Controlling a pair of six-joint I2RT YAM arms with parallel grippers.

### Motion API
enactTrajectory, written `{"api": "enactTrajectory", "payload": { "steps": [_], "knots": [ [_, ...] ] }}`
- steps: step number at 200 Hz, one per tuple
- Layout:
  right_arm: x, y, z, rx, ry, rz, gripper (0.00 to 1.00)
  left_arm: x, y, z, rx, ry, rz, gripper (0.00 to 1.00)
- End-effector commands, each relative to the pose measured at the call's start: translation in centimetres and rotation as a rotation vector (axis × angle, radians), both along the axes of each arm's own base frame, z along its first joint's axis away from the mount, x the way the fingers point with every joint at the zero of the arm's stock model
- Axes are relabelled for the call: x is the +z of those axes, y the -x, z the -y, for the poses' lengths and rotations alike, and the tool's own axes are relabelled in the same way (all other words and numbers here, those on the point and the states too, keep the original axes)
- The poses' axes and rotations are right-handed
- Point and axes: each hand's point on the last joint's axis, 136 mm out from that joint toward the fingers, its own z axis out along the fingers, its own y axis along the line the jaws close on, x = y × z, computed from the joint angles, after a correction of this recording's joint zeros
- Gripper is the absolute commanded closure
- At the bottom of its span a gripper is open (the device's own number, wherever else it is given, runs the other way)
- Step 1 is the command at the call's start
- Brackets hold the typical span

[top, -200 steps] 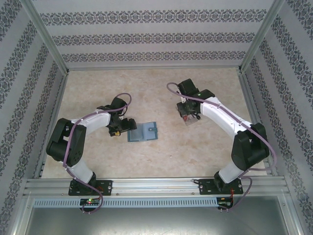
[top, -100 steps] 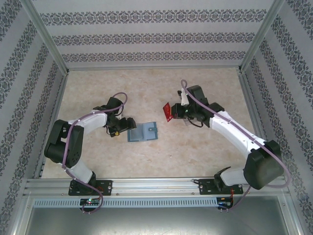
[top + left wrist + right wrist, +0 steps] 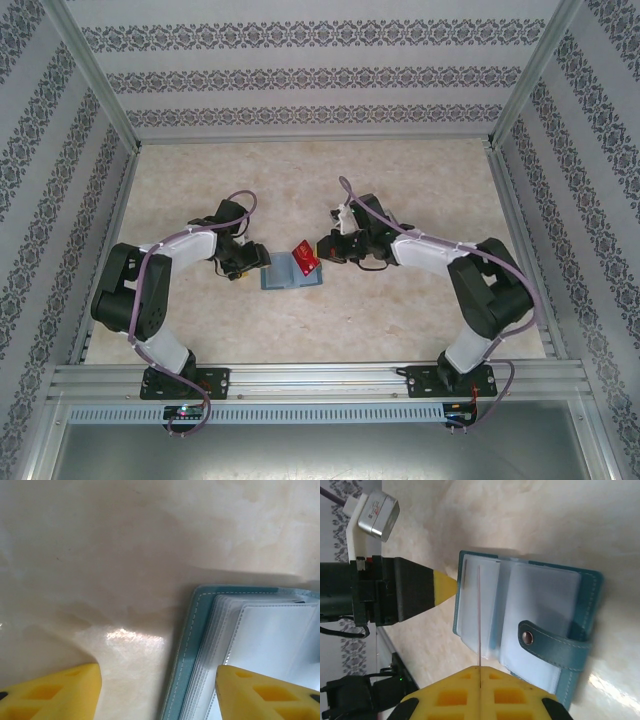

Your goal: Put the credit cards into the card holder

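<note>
The card holder (image 3: pixel 285 275) lies open on the table, teal with clear sleeves (image 3: pixel 540 605) and a snap tab (image 3: pixel 552 647). My right gripper (image 3: pixel 322 250) is shut on a red credit card (image 3: pixel 304 258), held tilted over the holder's right part. In the right wrist view the card (image 3: pixel 479 610) appears edge-on above the sleeves, pinched in my right gripper (image 3: pixel 480 669). My left gripper (image 3: pixel 250 258) is at the holder's left edge. In its wrist view the gripper (image 3: pixel 159 692) stands open, straddling the teal edge (image 3: pixel 192 645), one finger (image 3: pixel 265 695) over the sleeves, the other over bare table.
Patterned walls and aluminium posts enclose the marbled table (image 3: pixel 400 310). A metal rail (image 3: pixel 320 378) runs along the near edge by both arm bases. The left arm's camera module (image 3: pixel 377 512) and black finger body (image 3: pixel 395 592) sit close to the holder's left side.
The right arm has swung left from the table's right middle, carrying the red card over the open holder. The left gripper's jaws have narrowed at the holder's left edge.
</note>
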Motion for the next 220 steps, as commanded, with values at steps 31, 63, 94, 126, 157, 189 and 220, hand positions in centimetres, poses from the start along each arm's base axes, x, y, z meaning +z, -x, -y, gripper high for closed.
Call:
{"api": "enactTrajectory", "payload": {
  "steps": [31,63,94,126,157,189,220],
  "knots": [
    [-0.6,-0.4,-0.7,0.049,-0.067,-0.047,1.00,-2.2,1.2,0.9,-0.018,0.042,-0.079,0.51],
    [-1.6,-0.5,0.1,0.035,-0.054,-0.065,1.00,-2.5,1.4,1.0,-0.021,0.046,-0.087,0.56],
    [-2.7,-0.3,0.1,0.037,-0.053,-0.093,1.00,-2.9,1.6,1.0,-0.021,0.048,-0.101,0.58],
    [-3.2,-0.2,-0.4,0.045,-0.069,-0.108,1.00,-3.3,1.6,1.5,-0.023,0.071,-0.112,0.63],
    [-3.6,-0.3,-0.7,0.043,-0.095,-0.121,1.00,-3.5,1.5,1.6,-0.026,0.074,-0.113,0.66],
    [-4.0,-0.2,-0.9,0.049,-0.110,-0.134,1.00,-3.8,1.7,1.5,-0.030,0.072,-0.120,0.70],
    [-4.6,0.0,-1.1,0.057,-0.116,-0.147,1.00,-3.9,1.6,1.6,-0.030,0.077,-0.121,0.72]
  ]
}}
